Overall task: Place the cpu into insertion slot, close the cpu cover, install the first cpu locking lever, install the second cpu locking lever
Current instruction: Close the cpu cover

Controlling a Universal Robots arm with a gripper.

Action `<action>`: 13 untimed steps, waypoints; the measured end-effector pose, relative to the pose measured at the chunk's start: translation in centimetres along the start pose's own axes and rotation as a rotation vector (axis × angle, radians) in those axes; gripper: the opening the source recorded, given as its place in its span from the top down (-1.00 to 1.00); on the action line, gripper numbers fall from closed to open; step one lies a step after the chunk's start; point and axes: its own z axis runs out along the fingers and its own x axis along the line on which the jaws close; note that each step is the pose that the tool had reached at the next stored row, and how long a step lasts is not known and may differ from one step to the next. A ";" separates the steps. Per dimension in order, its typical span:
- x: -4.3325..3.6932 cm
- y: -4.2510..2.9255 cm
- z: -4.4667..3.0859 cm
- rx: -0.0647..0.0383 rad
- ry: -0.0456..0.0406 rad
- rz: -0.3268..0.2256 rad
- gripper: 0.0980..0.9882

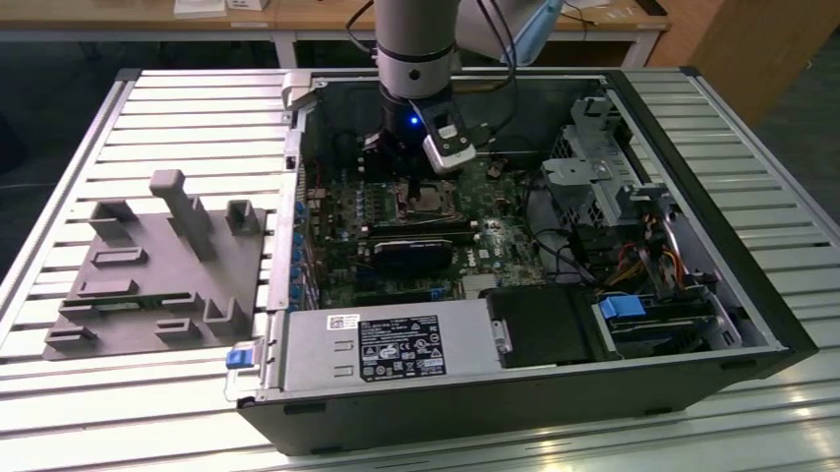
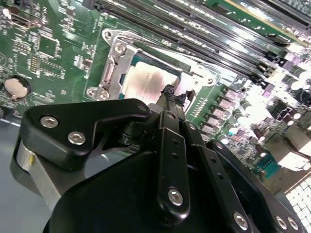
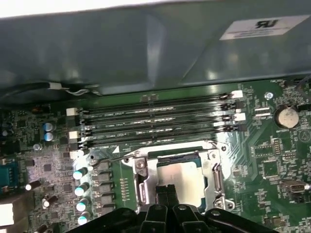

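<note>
Black-and-grey computer case (image 1: pixel 774 324) lies on its side, open. Nearest inside is a silver power supply box (image 1: pixel 393 344). Behind it sits the green motherboard (image 1: pixel 348 216) with a dark round-edged fan block (image 1: pixel 413 254). A grey metal drive cage (image 1: pixel 591 177) is toward the exterior view's right.

Mid-board is the black-rimmed square insertion slot (image 3: pixel 175 158). The flat silver-topped cpu (image 3: pixel 184 178) is seated in it. The thin silver cpu cover (image 3: pixel 146 167) lies flat around the chip, which shows through its cut-out. Long black memory slots (image 3: pixel 155 121) run just beyond.

The case rests on a slatted aluminium table (image 1: pixel 197 108). A grey plastic fixture block (image 1: pixel 157 275) sits on the table at the exterior view's left. Light wooden desks (image 1: pixel 132 20) stand at the back of the room.

The grey robot arm (image 1: pixel 417 39) reaches straight down into the case. The black gripper (image 2: pixel 170 94) has its fingers drawn together with nothing visible between them. The tips sit at the edge of the cpu top; I can't confirm contact.
</note>
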 end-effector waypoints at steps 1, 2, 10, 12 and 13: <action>0.15 -0.03 0.02 0.000 -0.0002 0.000 0.99; 0.28 -0.06 0.05 0.000 -0.0005 0.000 0.99; 0.84 -0.22 0.80 -0.002 -0.0029 -0.009 0.99; 0.92 -0.24 0.93 -0.004 -0.0028 -0.018 0.99; 0.93 -0.24 0.98 -0.005 -0.0024 -0.027 0.99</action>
